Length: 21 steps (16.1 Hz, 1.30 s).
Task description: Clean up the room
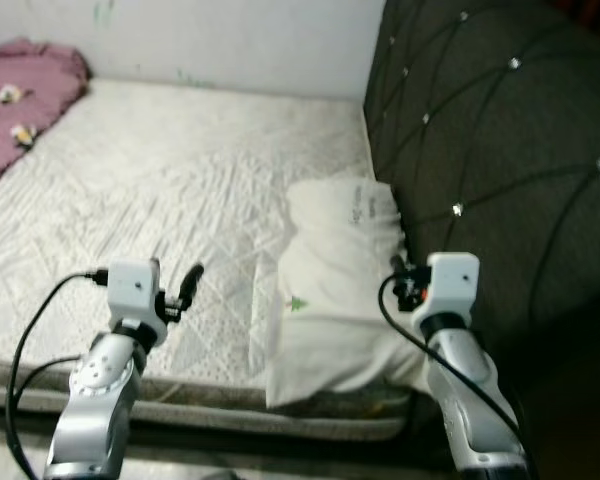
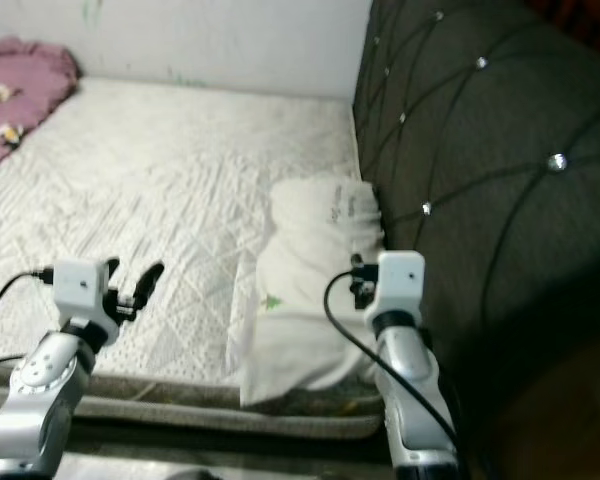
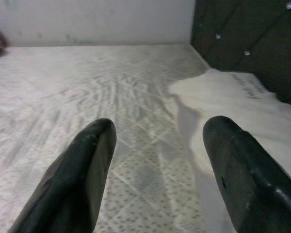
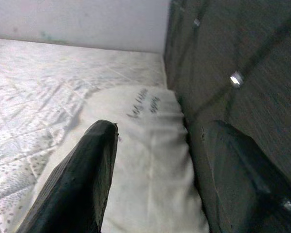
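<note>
A white pillow [image 1: 335, 290] lies on the right side of the white quilted mattress [image 1: 180, 180], against the dark tufted headboard [image 1: 500, 150]. Its near end hangs a little over the bed's front edge. My left gripper [image 1: 175, 275] hovers open over the mattress near the front edge, to the left of the pillow, with nothing between its fingers [image 3: 87, 160]. My right gripper [image 1: 405, 275] is open above the pillow's right edge, close to the headboard. In the right wrist view the pillow [image 4: 150, 145] lies just beyond the spread fingers [image 4: 87, 165].
A crumpled pink blanket [image 1: 20, 95] with small flowers sits at the far left corner of the bed. A pale wall [image 1: 230, 40] runs behind the bed. The headboard [image 2: 480, 160] closes off the right side.
</note>
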Tool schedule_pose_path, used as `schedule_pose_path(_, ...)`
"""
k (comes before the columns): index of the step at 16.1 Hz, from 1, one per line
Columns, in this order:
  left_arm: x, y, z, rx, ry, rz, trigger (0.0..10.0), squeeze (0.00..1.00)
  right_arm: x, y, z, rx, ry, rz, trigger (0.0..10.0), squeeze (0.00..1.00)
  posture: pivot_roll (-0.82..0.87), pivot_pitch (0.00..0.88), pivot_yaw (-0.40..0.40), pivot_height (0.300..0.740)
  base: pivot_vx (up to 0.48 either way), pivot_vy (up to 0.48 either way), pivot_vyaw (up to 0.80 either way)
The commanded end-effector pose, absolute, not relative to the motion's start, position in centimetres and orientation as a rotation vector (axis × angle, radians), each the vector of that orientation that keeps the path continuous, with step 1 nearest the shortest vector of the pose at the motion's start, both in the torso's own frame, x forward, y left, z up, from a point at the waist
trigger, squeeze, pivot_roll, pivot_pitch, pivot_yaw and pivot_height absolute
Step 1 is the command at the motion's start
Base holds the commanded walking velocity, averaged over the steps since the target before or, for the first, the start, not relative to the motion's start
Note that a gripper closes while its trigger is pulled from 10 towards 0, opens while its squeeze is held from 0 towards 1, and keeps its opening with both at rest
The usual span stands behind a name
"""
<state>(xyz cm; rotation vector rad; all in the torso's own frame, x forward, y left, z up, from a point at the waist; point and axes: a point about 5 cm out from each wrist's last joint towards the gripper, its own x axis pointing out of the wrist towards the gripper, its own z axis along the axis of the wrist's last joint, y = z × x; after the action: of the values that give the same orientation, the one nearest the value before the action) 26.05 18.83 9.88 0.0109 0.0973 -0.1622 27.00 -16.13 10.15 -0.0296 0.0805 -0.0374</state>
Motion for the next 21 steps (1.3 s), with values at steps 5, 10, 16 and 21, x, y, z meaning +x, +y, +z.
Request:
schedule_pose_path(5,26.12,19.08,9.63,-0.058,0.125,-0.165,10.0,0.00,26.85,-16.13,9.78,-0.006,0.107,-0.009,10.0,0.00,-0.02,0.000,-0.026,0.740,0.000,0.478,0.00)
schedule_pose_path(10,25.78,19.09,9.41,-0.053,0.132,-0.159,10.0,0.00,26.87,-16.22,9.71,0.004,0.120,-0.012,10.0,0.00,-0.02,0.000,-0.027,0.740,0.000,0.469,-0.48)
schedule_pose_path(16,25.86,19.19,9.47,-0.058,0.121,-0.153,10.0,0.00,27.11,-16.37,9.78,-0.007,0.118,-0.006,10.0,0.00,-0.02,0.000,-0.033,0.740,0.000,0.465,-0.13)
schedule_pose_path(21,25.98,19.27,9.45,-0.069,0.118,-0.146,10.0,0.00,27.19,-16.14,9.84,-0.006,0.113,0.010,10.0,0.00,-0.02,0.000,-0.037,0.740,0.000,0.464,0.00)
